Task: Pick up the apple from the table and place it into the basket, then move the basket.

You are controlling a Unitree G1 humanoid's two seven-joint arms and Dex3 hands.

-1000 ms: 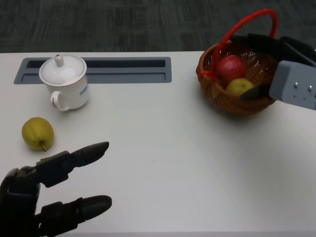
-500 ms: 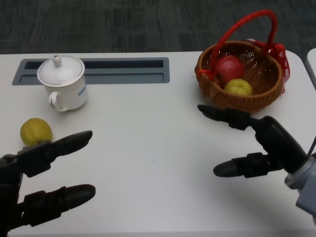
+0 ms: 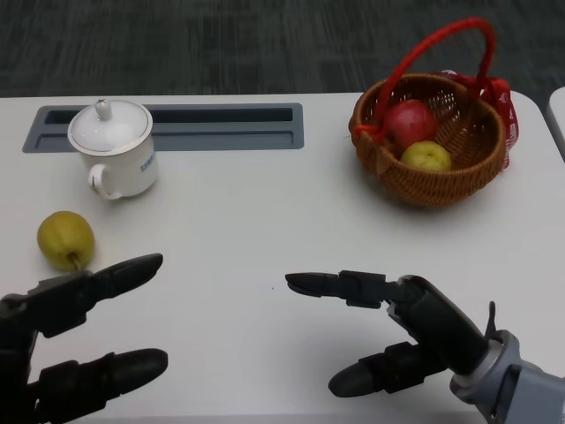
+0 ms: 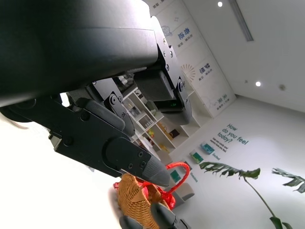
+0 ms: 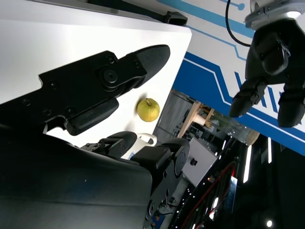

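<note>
The wicker basket (image 3: 430, 190) with a red handle stands at the table's far right. Inside it lie a red apple (image 3: 411, 121) and a yellow-green fruit (image 3: 427, 156). My right hand (image 3: 402, 331) hovers near the table's front edge, well short of the basket, with its fingers apart and nothing in them. At the front left my left hand (image 3: 75, 340) is likewise spread and empty. The left wrist view shows the basket (image 4: 136, 202) beyond my left hand's fingers (image 4: 114, 148). My right hand (image 5: 95, 83) fills the right wrist view.
A yellow-green pear (image 3: 65, 238) lies on the table just beyond my left hand; the same pear (image 5: 148, 109) shows in the right wrist view. A white lidded cup (image 3: 116, 147) stands at the back left before a grey recessed tray (image 3: 221, 126). Something red (image 3: 499, 97) sits behind the basket.
My right hand has drawn back from the basket to the table's front edge and moved left, holding nothing. The left hand has hardly moved.
</note>
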